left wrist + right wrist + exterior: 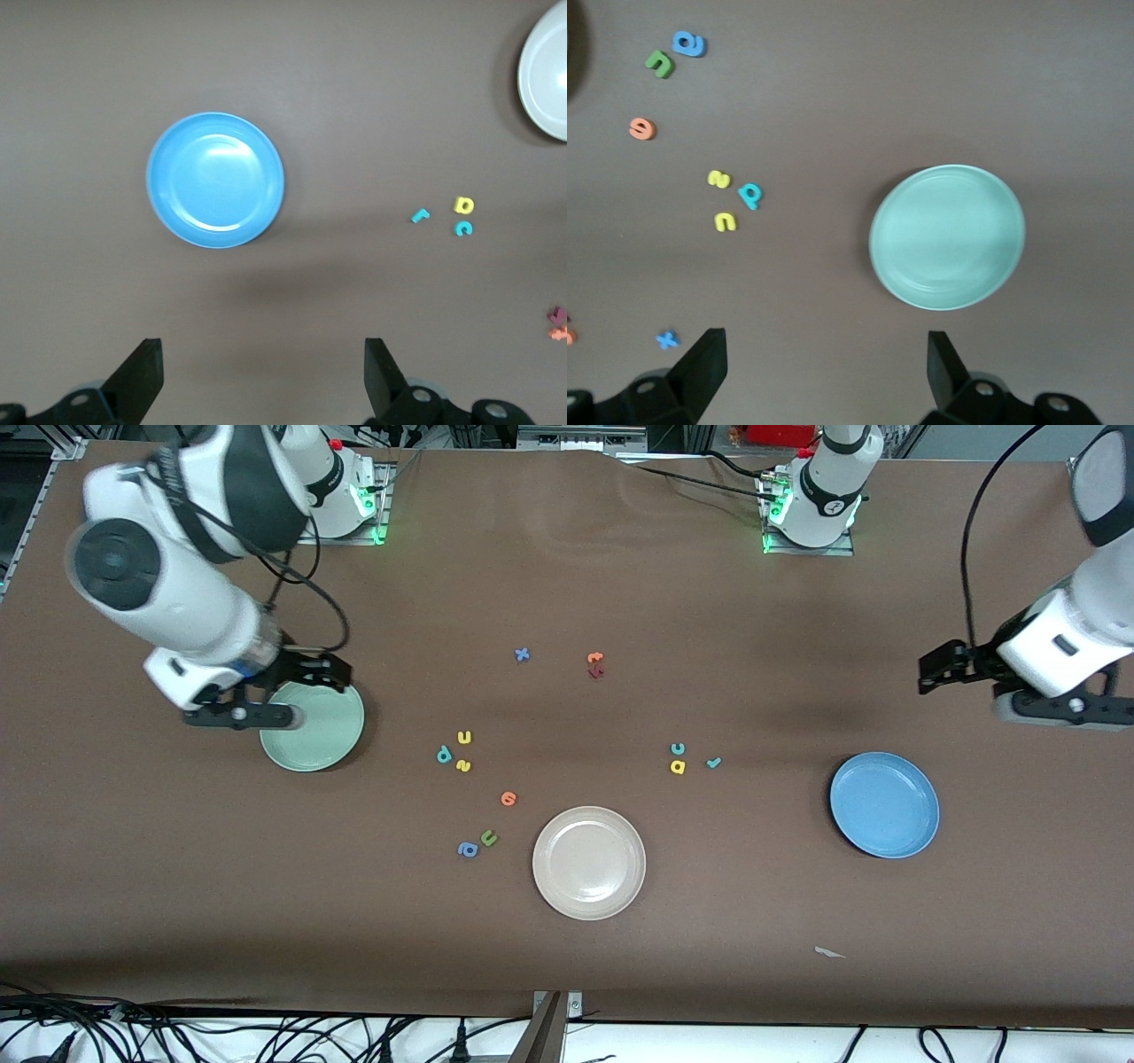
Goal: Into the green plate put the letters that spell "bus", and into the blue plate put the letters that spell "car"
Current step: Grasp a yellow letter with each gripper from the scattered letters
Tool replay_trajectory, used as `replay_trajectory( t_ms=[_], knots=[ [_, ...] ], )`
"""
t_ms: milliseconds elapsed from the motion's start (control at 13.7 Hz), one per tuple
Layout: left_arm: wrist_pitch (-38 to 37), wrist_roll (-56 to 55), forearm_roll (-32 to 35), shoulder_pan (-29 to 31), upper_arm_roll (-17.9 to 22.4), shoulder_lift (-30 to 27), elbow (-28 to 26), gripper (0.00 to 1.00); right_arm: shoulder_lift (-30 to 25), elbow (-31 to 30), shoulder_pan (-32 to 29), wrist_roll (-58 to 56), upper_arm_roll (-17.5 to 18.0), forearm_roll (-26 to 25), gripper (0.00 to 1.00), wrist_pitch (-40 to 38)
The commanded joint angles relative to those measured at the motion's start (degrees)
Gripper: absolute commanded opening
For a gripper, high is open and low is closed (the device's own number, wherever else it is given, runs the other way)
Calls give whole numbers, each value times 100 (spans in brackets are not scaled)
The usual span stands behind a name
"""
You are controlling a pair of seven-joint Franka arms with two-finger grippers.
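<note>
Nearest the camera lies a beige plate [589,863], with nothing on it. Just beside it sit a dark blue letter [468,849], a green letter [488,837] and an orange letter [508,798].

A little farther from the camera, the teal b [444,755], yellow u [464,737] and yellow s [463,765] lie close together on the brown table [567,921]. They are well apart from the green plate [323,735], which is toward the right arm's end. That plate is bare. Over its edge hangs the right gripper [306,691], fingers spread wide, holding nothing.

Toward the left arm's end lie the teal c [678,748], yellow a [678,767] and teal r [713,762]. They are well apart from the bare blue plate [884,804]. The left gripper [937,670] hangs over the table near that plate, fingers spread wide, holding nothing.
</note>
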Motion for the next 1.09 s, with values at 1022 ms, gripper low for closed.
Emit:
replay_trajectory(
  t_ms=[1022],
  knots=[
    [2706, -1387, -316, -1571, -195, 2773, 31, 100, 1824, -1654, 1282, 2087, -38, 26, 83, 4167]
  ],
)
